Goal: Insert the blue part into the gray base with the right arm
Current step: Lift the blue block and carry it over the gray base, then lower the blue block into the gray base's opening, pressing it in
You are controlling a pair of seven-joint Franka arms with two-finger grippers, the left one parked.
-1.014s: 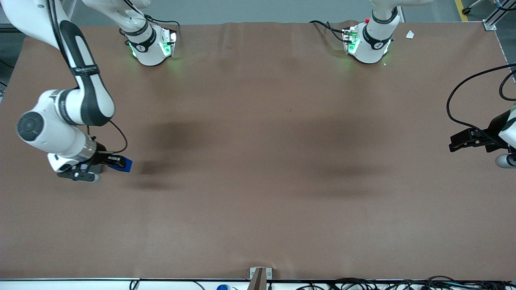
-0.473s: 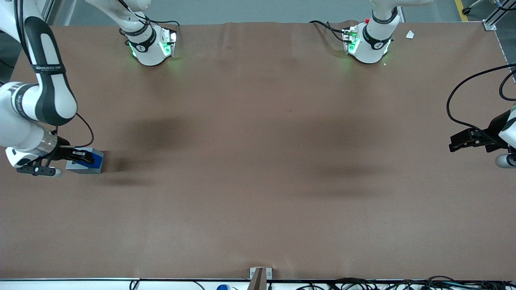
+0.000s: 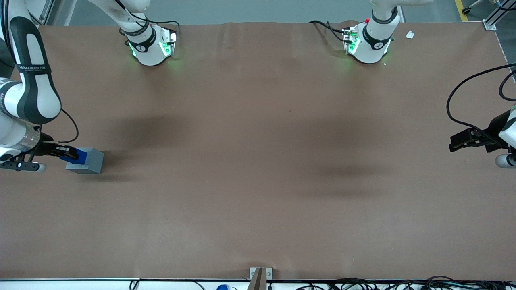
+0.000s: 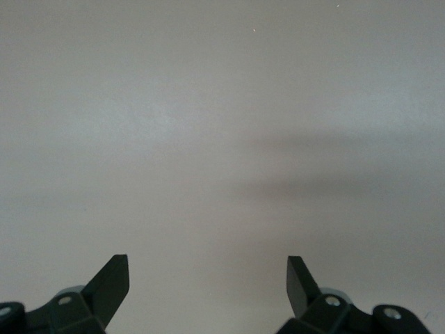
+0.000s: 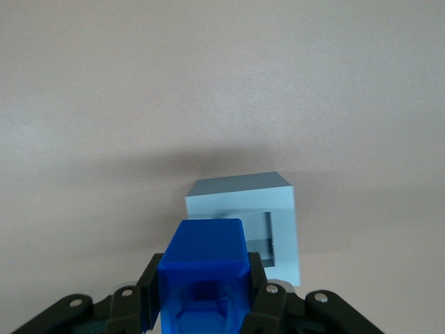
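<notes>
Brown matte sheeting covers the whole table [image 3: 258, 161], with soft dark shadow patches near its middle. A strip of gray floor shows along the edge farthest from the front camera, where two white arm bases with green lights stand on the sheeting. Cables lie along the edge nearest the camera.

The gray base [image 3: 86, 161] rests on the sheeting at the working arm's end of the table, its square socket [image 5: 264, 240] facing up.

The right arm [image 3: 28, 88] reaches down to it. The gripper [image 3: 66, 153] is clamped on the blue part [image 3: 78, 157], one black finger [image 5: 149, 289] against each side. The blue part's long axis runs along the line of the fingers, pointing out of the gripper toward the base. Its free end overlaps the base's top face beside the socket; whether it touches cannot be told.
</notes>
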